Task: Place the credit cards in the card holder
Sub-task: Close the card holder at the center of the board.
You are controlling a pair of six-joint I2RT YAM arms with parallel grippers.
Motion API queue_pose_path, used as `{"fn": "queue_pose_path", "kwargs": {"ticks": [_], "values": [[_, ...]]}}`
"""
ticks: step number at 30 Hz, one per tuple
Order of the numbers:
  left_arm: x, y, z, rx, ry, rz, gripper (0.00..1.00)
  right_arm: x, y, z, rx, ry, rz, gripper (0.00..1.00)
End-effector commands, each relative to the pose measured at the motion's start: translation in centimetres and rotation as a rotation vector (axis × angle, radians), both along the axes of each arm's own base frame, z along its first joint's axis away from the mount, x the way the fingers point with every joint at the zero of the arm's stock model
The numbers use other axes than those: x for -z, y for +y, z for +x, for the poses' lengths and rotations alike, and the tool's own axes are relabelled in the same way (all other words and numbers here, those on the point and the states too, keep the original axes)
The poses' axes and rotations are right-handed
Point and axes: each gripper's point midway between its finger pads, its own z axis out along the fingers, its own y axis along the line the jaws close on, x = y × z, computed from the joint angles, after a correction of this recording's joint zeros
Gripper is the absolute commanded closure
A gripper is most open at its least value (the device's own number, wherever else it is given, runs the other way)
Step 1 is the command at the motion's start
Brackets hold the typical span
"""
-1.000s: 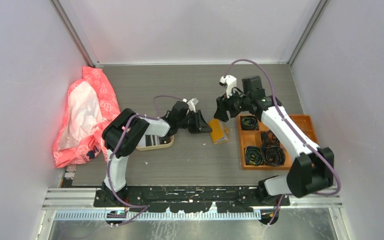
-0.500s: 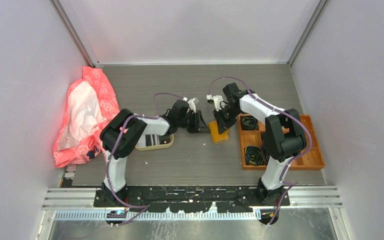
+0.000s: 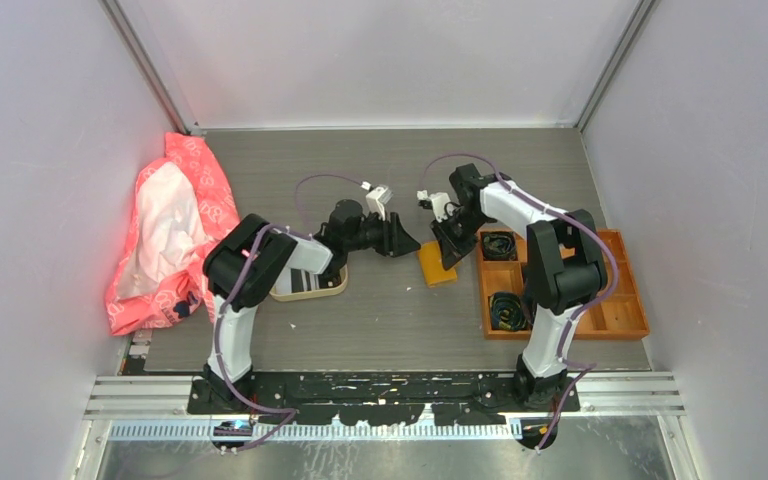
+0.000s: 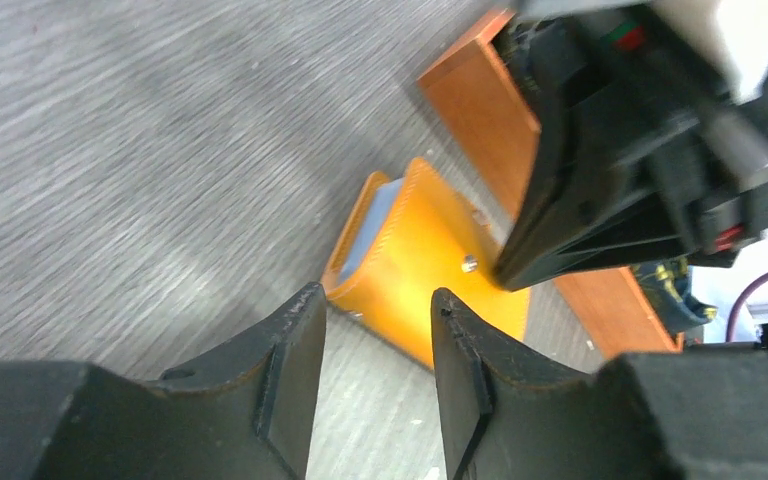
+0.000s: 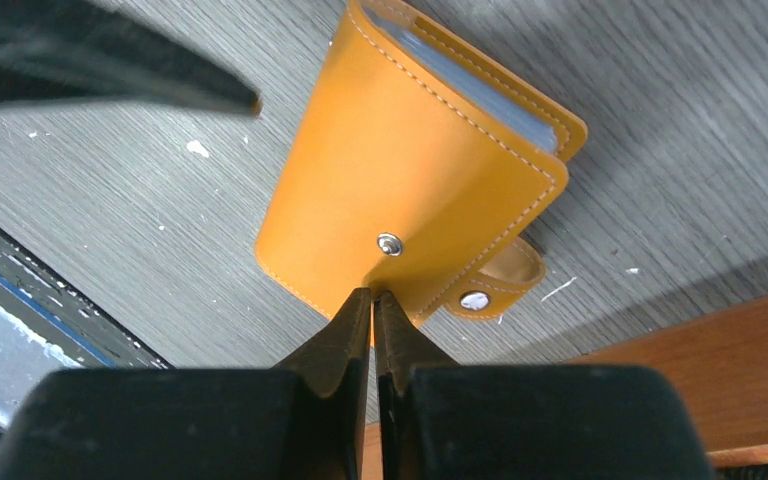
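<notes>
The right gripper (image 5: 372, 300) is clenched, its jaws pressed together with only a hairline between them. Its tips bear on the cover of the card holder (image 5: 410, 170), directly at 6 o'clock of the snap stud (image 5: 390, 243). Whether a thin edge of leather is nipped between the tips cannot be told from this angle. The snap tab (image 5: 490, 290) lies unfastened at 4 o'clock of the stud. Pale blue-grey plastic sleeves (image 5: 480, 85) show edge-on inside the folded holder.

The left gripper (image 4: 375, 295) is released, jaws apart with nothing between them. In its wrist view the card holder lies at 12 o'clock, just beyond the tips and apart from them.

In the top view the holder rests on the table (image 3: 380, 320), between the two grippers. The orange box (image 3: 615, 322) stands at 3 o'clock of the holder, near it. The beige tray (image 3: 340, 288), carrying a striped card (image 3: 305, 281), sits at 9 o'clock, well apart.
</notes>
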Motion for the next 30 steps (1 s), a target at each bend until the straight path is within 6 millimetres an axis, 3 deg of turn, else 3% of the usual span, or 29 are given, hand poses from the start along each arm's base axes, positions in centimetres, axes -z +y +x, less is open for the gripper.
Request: {"fn": "queue_pose_path", "kwargs": {"ticks": [1,6,12,25,30], "values": [[-1.7,-0.9,1.5,0.036,-0.1,-0.099,0.56,-1.1,0.1,0.5,-0.008,-0.002,0.028,0.89],[-0.7,-1.6,2.5,0.048,-0.081,-0.091,0.54,-1.1,0.1,0.4,-0.009,0.006,0.032,0.89],[0.3,-2.6,2.2,0.101,-0.019,-0.128,0.52,-0.9,0.1,0.3,-0.015,0.018,0.031,0.89],[0.8,-2.9,0.1,0.134,0.047,-0.147,0.72,-1.3,0.3,0.1,-0.024,0.023,0.053,0.88],[1.0,-1.2,-1.0,0.034,0.063,-0.11,0.81,-1.8,0.8,-0.3,-0.047,0.028,0.084,0.88]]}}
